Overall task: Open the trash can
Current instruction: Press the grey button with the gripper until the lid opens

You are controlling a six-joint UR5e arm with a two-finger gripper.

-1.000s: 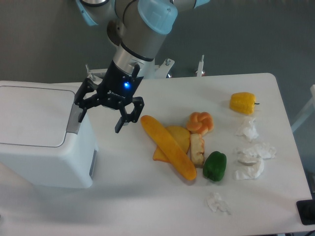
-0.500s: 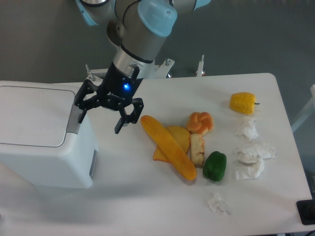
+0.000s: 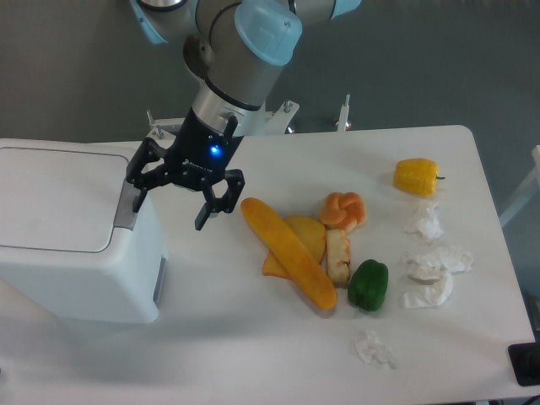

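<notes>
One large white trash can (image 3: 72, 236) sitting at the left end of the table (image 3: 253, 354), lid lying flat and shut, grey push tab (image 3: 126, 205) showing at the lid's right edge. Hanging just right of that edge, the gripper (image 3: 169, 202) on the arm (image 3: 240, 51), spread wide open and holding nothing; left finger (image 3: 135, 181) reaching down at the grey tab, though not possible to tell whether touching it, right finger (image 3: 211, 207) hovering over bare table beside the bin. Glowing blue on the gripper body, a small light (image 3: 213, 150). Lying further right near the table's middle, a long orange-yellow vegetable (image 3: 287, 249) running diagonally, resting over a paler yellow piece (image 3: 305, 236). Sitting just beside these, a knobbly orange item (image 3: 343, 209), with a pale yellowish chunk (image 3: 338, 256) below it and a green bell pepper (image 3: 369, 285) touching that chunk's lower right. Standing apart toward the far right edge, a yellow bell pepper (image 3: 416, 176). Lying below it in a loose column, several crumpled white tissues (image 3: 434, 261), and another crumpled white scrap (image 3: 372, 348) nearer the front edge. Peeking in at the bottom right corner, a dark object (image 3: 527, 364), too cropped to identify
</notes>
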